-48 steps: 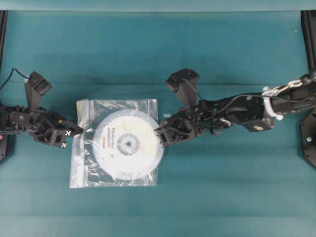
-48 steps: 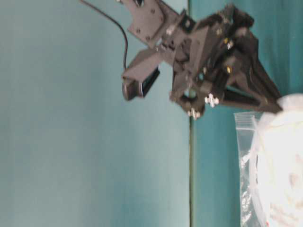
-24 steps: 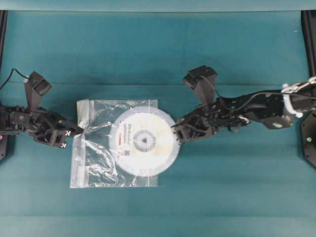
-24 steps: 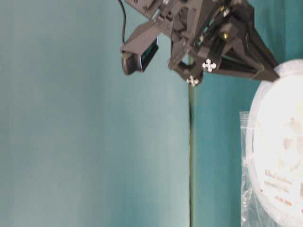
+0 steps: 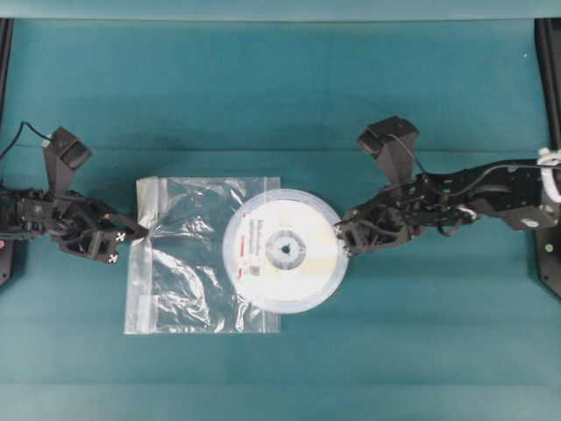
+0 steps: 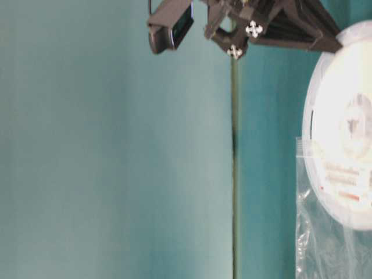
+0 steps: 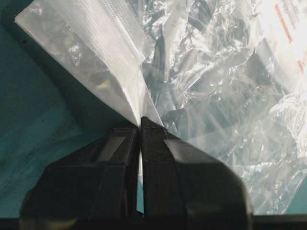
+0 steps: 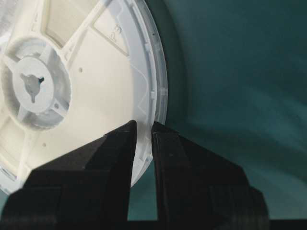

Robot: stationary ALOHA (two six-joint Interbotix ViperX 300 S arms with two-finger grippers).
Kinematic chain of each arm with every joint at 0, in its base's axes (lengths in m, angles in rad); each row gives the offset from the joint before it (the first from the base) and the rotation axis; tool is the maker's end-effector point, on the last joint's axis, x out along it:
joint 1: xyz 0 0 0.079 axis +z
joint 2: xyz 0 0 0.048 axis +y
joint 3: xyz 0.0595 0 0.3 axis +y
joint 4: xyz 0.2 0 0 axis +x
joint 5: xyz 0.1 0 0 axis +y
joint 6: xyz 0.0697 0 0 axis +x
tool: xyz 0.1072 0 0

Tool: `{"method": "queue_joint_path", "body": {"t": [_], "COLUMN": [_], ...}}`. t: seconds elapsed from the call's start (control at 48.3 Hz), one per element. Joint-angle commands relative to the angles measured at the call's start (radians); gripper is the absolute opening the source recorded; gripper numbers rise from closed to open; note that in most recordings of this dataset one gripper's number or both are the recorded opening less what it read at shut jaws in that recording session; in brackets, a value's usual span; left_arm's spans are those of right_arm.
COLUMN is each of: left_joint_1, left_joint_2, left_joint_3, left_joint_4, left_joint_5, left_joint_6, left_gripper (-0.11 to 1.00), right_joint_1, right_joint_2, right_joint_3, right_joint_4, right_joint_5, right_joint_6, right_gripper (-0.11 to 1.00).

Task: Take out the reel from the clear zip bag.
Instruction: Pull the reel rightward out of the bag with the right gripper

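The white reel lies flat on the teal table, more than half of it past the right edge of the clear zip bag. Its label with red marks lies just inside the bag's right edge. My right gripper is shut on the reel's right rim, which runs between its fingertips. At the bag's left edge, by the zip strip, my left gripper is shut on the crinkled plastic. The table-level view shows the reel above the bag.
The teal table spreads on all sides of the bag. Black frame posts stand at the far left and right edges. The right arm stretches in from the right, its wrist camera raised above it.
My right gripper has drawn the reel to the right, from mostly inside the bag to mostly outside its right edge. The left gripper has stayed put, holding the bag's left edge.
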Motion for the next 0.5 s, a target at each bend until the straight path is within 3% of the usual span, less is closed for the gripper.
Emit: {"method": "queue_joint_path", "body": {"t": [0.0, 0.476], "left_joint_1": [-0.002, -0.002], "left_joint_2": [0.003, 0.003], "left_joint_3": [0.0, 0.002], "left_joint_4": [0.003, 0.003], "left_joint_5": [0.002, 0.006], "left_joint_6": [0.003, 0.003], "left_gripper": [-0.01, -0.01], "right_joint_1": [-0.002, -0.012], "right_joint_2": [-0.032, -0.11], "right_joint_3": [0.012, 0.084], "right_joint_4": [-0.002, -0.002], "right_joint_5": [-0.005, 0.008], "right_joint_6": [0.012, 0.015], "right_gripper": [0.14, 0.07]}}
